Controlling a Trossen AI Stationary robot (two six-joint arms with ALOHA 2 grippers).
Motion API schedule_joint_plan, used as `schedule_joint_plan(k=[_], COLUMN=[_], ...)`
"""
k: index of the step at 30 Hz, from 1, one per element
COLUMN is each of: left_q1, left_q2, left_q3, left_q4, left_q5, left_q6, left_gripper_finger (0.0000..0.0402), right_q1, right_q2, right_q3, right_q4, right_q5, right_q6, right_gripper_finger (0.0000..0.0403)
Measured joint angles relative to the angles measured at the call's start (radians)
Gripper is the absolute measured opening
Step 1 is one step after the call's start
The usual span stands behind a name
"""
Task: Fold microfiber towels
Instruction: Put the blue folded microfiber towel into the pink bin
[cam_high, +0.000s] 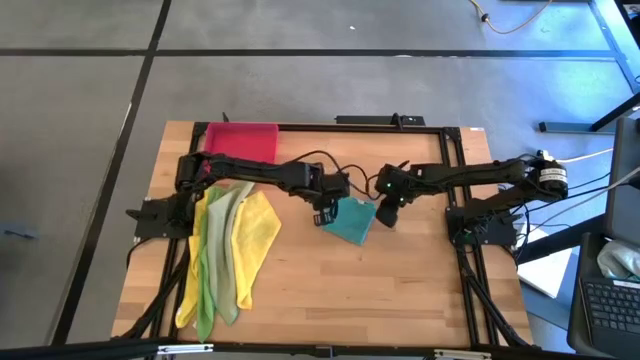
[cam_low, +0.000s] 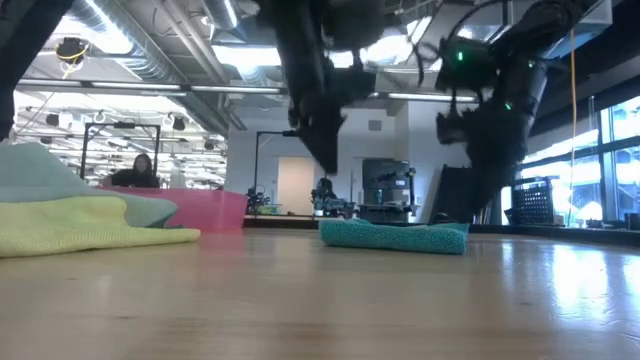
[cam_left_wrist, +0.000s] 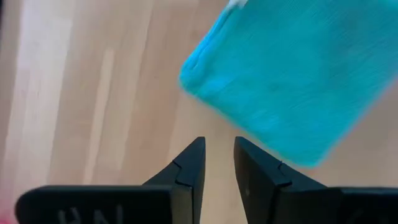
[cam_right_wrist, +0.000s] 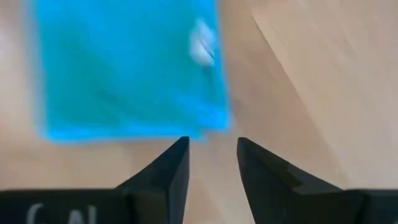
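The left gripper hangs released well above the table, fingers parted on nothing, with the folded teal towel lying flat just beside it. The right gripper hangs released and empty at the towel's other edge, so the towel lies between the two. The other towels lie heaped well off beyond the left gripper, near the pink tray.

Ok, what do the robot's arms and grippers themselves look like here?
Both arms are black and jointed, with thin black cables looping alongside. The left gripper and right gripper each end in two dark, wedge-shaped fingers. A green light glows on the right arm's wrist, and pale lettering marks each gripper body.
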Motion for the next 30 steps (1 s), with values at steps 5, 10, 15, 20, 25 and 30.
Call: schedule_joint_plan(k=[5,10,15,20,25,30], left_q1=[-0.063,-0.137,-0.236,-0.307,-0.320,-0.316], left_q2=[-0.089,-0.190,-0.267,-0.329,-0.409,-0.494], left_q3=[0.000,0.001,0.001,0.000,0.000,-0.001], left_q4=[-0.031,-0.028,-0.176,-0.251,-0.329,-0.374], left_q5=[-0.024,-0.071,-0.233,-0.355,-0.374,-0.336], left_q6=[-0.118,-0.176,-0.342,-0.403,-0.390,-0.341], left_gripper_finger=[0.0061,0.0051,0.0043,0.0039,0.0033,0.0025], right_q1=[-0.034,-0.107,-0.136,-0.094,-0.119,-0.169], right_q2=[-0.017,0.070,0.180,0.262,0.409,0.545], right_q3=[0.003,0.017,0.156,0.307,0.425,0.520], right_q4=[0.139,0.166,0.080,0.070,-0.067,-0.248], right_q5=[-0.140,-0.219,-0.317,-0.240,-0.189,-0.189], right_q6=[0.069,-0.010,-0.046,-0.111,-0.188,-0.360], right_gripper_finger=[0.0152,0.0216,0.0266,0.0270,0.0270,0.0269])
